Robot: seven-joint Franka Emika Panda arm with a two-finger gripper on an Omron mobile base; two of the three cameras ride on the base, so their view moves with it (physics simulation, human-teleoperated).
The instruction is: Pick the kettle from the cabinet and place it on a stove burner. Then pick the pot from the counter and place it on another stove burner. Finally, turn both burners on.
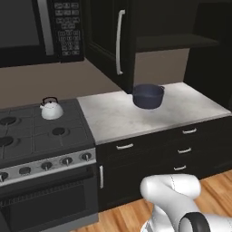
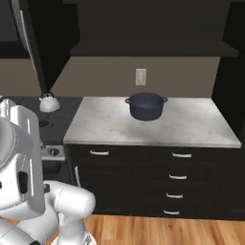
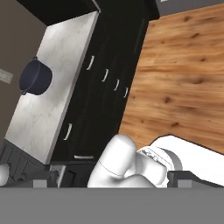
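The small white-silver kettle stands upright on the back right stove burner of the black cooktop. A bare burner lies in front of it. The dark blue-grey pot sits on the marbled counter near the back wall. The black cabinet door hangs open above the counter. My gripper is open, far from both, its dark fingertips spread wide with nothing between them. It looks down over the drawers and floor.
A black microwave hangs over the stove. Silver knobs line the stove front. Dark drawers with silver handles sit under the counter. A wall outlet is behind the pot. Wooden floor lies in front.
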